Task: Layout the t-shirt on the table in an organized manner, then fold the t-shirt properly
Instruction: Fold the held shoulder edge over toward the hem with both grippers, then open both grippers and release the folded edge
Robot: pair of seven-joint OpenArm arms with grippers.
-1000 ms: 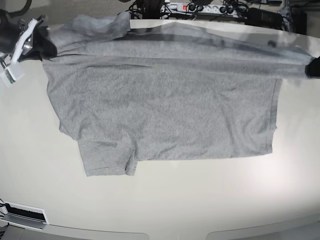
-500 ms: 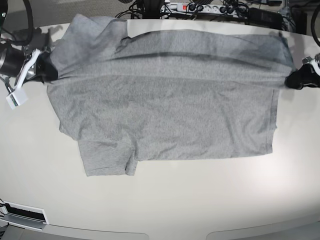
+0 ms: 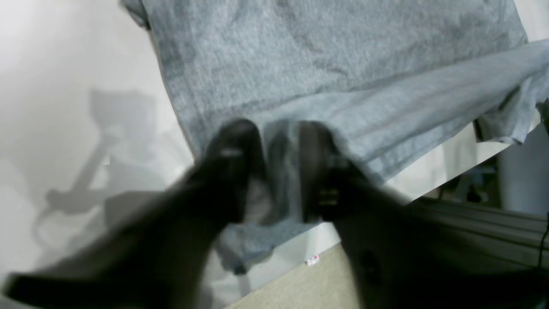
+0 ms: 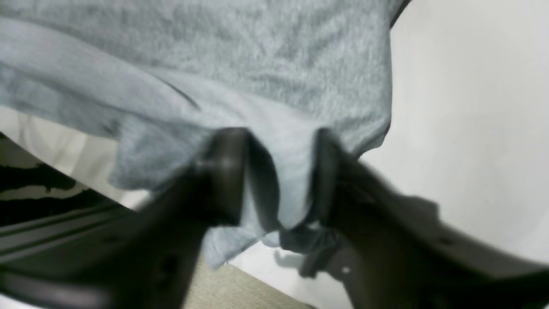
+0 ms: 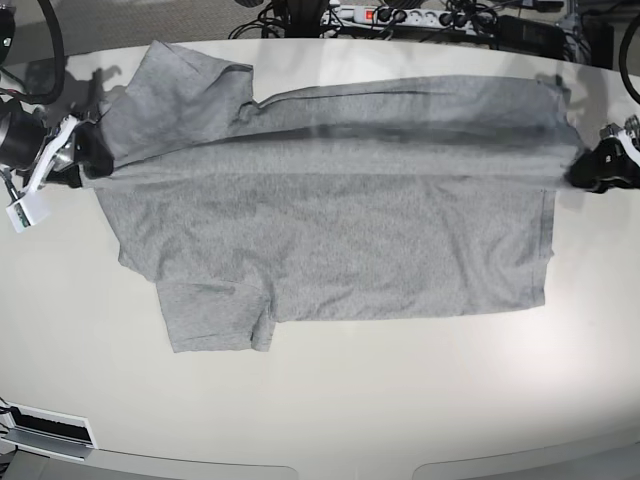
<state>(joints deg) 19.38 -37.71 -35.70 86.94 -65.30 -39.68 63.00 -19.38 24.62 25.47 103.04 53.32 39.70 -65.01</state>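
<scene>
The heather-grey t-shirt (image 5: 330,240) lies spread on the off-white table (image 5: 400,400), its far edge doubled over in a long band between the two grippers. My left gripper (image 5: 585,168) is at the shirt's right end. In the left wrist view this gripper (image 3: 274,167) has its fingers apart, with a fold of the t-shirt (image 3: 321,64) lying loose between them. My right gripper (image 5: 85,160) is at the shirt's left end, below a sleeve. In the right wrist view it (image 4: 276,171) also stands open, and cloth of the t-shirt (image 4: 257,56) sags in the gap.
A power strip with cables (image 5: 400,15) lies beyond the table's far edge. A white tag (image 5: 22,212) hangs from the right arm. A white device (image 5: 45,428) sits at the near left edge. Both grippers are close to the table's far rim, with floor (image 3: 300,283) below.
Both grippers came down and slightly toward the near side, laying the lifted far edge onto the shirt. Their jaws, shut on the cloth before, now stand apart.
</scene>
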